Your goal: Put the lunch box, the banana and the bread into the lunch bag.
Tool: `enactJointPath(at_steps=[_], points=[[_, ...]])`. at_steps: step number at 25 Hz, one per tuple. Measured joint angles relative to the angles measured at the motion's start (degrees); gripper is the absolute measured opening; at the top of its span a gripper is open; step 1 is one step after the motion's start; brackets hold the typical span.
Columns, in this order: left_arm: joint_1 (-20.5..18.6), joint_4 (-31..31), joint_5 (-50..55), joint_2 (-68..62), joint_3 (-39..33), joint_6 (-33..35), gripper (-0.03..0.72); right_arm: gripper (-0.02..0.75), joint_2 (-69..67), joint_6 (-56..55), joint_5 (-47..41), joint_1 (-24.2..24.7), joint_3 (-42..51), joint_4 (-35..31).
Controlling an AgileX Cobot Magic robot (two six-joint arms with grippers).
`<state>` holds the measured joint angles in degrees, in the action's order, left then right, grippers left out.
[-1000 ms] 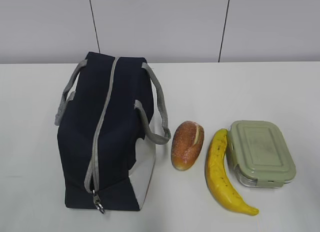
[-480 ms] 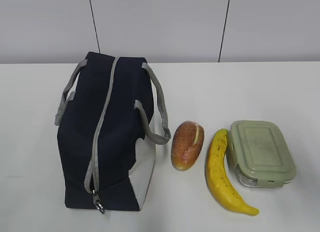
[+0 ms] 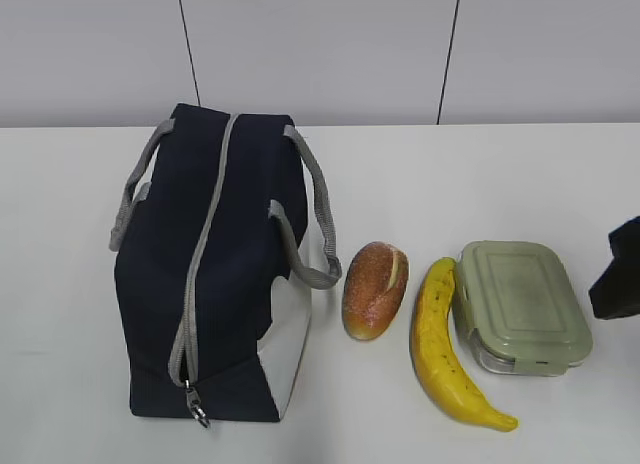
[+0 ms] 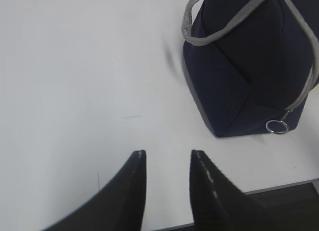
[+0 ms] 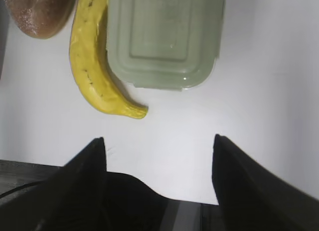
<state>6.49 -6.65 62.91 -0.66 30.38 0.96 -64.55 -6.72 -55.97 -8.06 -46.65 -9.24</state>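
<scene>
The navy lunch bag (image 3: 220,274) lies on the white table at the left, its grey zipper (image 3: 205,254) closed and its ring pull (image 4: 277,126) at the near end. To its right lie the bread (image 3: 375,289), the banana (image 3: 445,349) and the green-lidded lunch box (image 3: 520,304), side by side. My left gripper (image 4: 167,152) stands open over bare table, left of and nearer than the bag (image 4: 249,66). My right gripper (image 5: 159,138) is wide open and empty over the table's near edge, short of the banana (image 5: 92,66) and lunch box (image 5: 164,37). The bread (image 5: 37,12) shows at the top left.
The table's near edge (image 4: 279,187) runs just behind my left gripper's fingers. A black part of my right arm (image 3: 622,272) enters at the right edge, beside the lunch box. A grey panelled wall (image 3: 320,54) stands behind the table.
A black part of my right arm has come into the exterior view at the right edge beside the lunch box. The bag and food have not moved.
</scene>
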Motion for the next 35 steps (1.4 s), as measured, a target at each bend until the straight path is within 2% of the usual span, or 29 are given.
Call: enactJointPath(at_steps=[3, 6, 11, 18, 24, 29, 35], points=[[0.00, -0.04, 0.00, 0.00, 0.00, 0.00, 0.227, 0.505, -4.13, 0.80, 0.13, 0.45, -3.04, -0.55], [0.00, -0.04, 0.00, 0.00, 0.00, 0.00, 0.227, 0.505, -7.92, 3.96, 0.26, 3.57, -5.71, -3.65], [0.00, -0.04, 0.00, 0.00, 0.00, -0.02, 0.227, 0.505, -12.43, 13.96, -2.05, 12.14, -7.83, -12.33], [0.00, -0.04, 0.00, 0.00, 0.00, -0.02, 0.229, 0.505, -18.09, 32.12, -9.97, 25.91, -8.05, -22.88], [0.00, -0.04, 0.00, 0.00, 0.00, -0.02, 0.232, 0.505, -23.88, 46.29, -12.34, 35.34, -8.18, -32.52], [0.00, -0.04, 0.00, 0.00, 0.00, -0.02, 0.236, 0.505, -30.91, 53.90, -12.23, 37.53, -8.18, -38.45], [0.00, -0.04, 0.00, 0.00, 0.00, -0.02, 0.237, 0.505, -37.22, 57.45, -12.02, 37.58, -8.31, -41.12]])
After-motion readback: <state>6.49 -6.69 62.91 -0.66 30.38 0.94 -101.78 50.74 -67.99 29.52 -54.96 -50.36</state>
